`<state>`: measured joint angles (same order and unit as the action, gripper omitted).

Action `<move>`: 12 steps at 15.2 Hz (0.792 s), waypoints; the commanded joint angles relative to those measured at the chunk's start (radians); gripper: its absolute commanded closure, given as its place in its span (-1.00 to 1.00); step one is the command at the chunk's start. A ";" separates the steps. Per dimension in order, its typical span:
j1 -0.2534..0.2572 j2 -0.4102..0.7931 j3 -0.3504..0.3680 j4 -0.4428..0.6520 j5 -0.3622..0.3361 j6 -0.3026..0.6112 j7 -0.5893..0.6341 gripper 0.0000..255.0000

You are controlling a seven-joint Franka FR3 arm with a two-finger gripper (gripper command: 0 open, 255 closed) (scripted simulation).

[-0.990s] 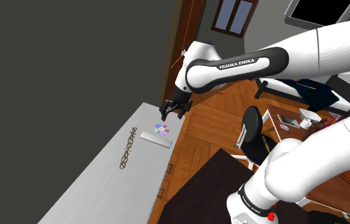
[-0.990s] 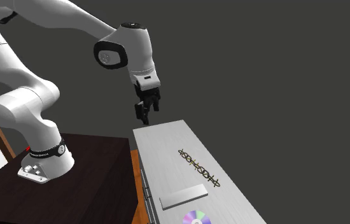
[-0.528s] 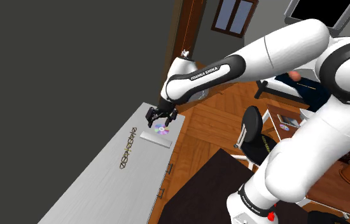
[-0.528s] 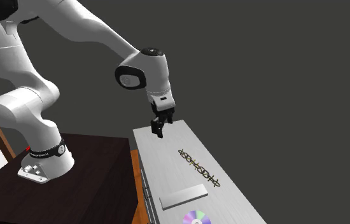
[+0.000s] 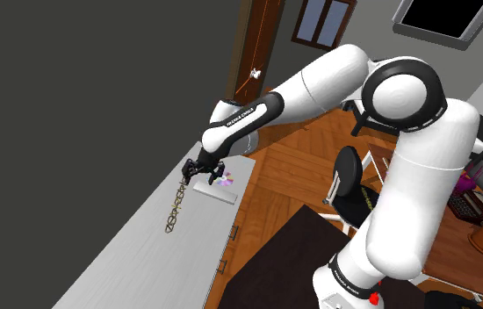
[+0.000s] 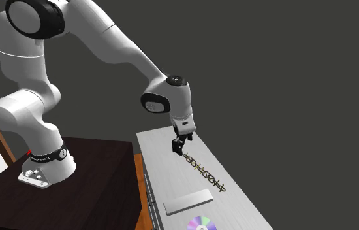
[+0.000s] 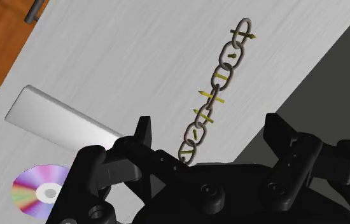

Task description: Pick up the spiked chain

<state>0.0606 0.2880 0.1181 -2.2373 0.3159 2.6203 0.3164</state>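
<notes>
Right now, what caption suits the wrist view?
Open gripper above one end of a spiked chain on a pale counter, disc nearby.

Small white "FRANKA EMIKA" lettering, barely legible, on white robot arm's dark forearm band (image 5: pixel 241 115); similar tiny lettering, unreadable, on black base ring (image 5: pixel 347 279), at five o'clock from it.

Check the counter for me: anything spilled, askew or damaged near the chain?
Nothing stands out. The spiked chain lies stretched out flat on the counter, intact; the flat slab and the disc lie apart from it. The gripper hangs open over the chain's end.
</notes>
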 commanded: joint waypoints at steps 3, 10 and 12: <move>-0.001 0.154 0.007 0.106 0.031 0.054 0.010 -1.00; 0.007 0.414 0.011 0.340 0.058 0.090 0.047 -1.00; 0.005 0.438 0.014 0.349 0.060 0.105 0.041 -1.00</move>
<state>0.0658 0.7095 0.1316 -1.9002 0.3745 2.7200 0.3577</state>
